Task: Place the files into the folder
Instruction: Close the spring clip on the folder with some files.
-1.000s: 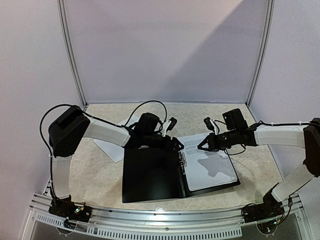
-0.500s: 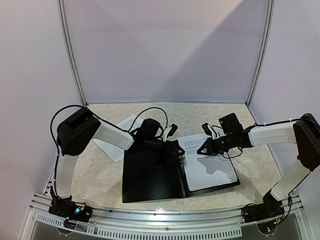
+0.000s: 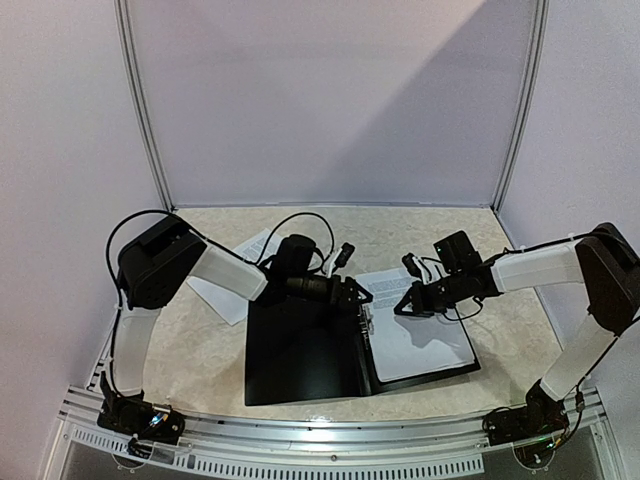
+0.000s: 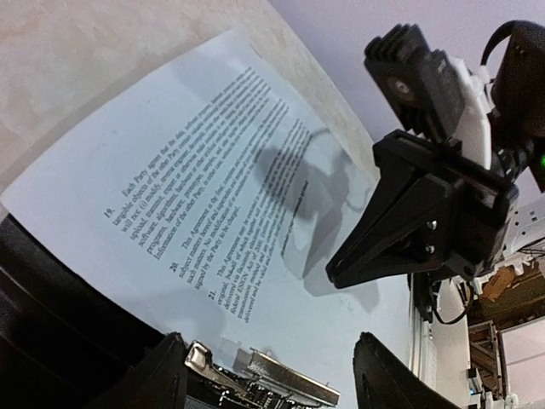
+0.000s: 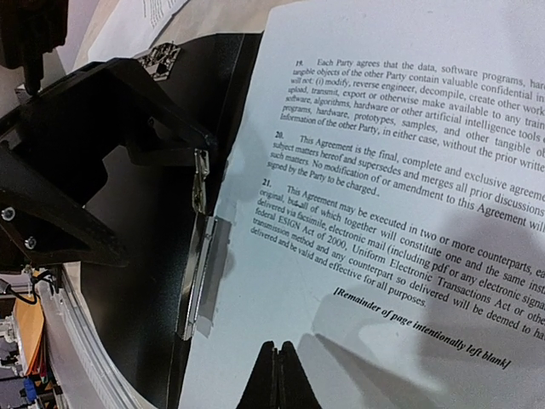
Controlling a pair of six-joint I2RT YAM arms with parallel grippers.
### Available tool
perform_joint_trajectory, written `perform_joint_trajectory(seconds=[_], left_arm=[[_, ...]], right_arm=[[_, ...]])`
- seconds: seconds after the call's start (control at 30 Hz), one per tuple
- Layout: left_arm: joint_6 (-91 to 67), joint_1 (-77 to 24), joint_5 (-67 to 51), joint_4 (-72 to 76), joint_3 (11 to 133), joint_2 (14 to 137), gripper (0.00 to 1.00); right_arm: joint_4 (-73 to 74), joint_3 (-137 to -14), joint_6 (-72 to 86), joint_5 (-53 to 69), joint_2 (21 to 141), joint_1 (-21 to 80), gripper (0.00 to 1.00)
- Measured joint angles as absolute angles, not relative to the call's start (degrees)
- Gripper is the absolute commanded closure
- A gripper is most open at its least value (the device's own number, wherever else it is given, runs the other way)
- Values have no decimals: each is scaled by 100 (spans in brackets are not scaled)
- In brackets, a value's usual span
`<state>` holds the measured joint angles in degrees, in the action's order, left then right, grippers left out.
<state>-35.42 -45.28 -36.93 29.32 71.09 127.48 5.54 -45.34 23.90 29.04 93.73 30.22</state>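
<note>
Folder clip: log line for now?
left fingers: open, astride metal clip | right fingers: shut, tip over files | files: on open folder

The left hand (image 3: 352,294) has slid slightly right and down toward the folder's (image 3: 300,350) clip (image 3: 366,325), its elbow swinging inward. The right hand (image 3: 399,310) has drawn lower over the files (image 3: 420,335).

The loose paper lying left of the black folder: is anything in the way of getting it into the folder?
Yes: the left arm stretches across above the loose paper, its pincer open at the folder's metal clip. Nothing else visible lies between them.
</note>
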Motion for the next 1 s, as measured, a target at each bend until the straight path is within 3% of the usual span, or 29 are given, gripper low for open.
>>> perform_joint_trajectory(seconds=[0.73, 1.0], left_arm=[[-4482, -4582, -4377, 4313, 6495, 12724, 39], [-4617, -4788, -4423, 4436, 6106, 12492, 39]], right_arm=[[615, -4536, 2370, 2904, 9413, 3022, 100], [617, -4536, 2388, 2904, 9411, 3022, 95]])
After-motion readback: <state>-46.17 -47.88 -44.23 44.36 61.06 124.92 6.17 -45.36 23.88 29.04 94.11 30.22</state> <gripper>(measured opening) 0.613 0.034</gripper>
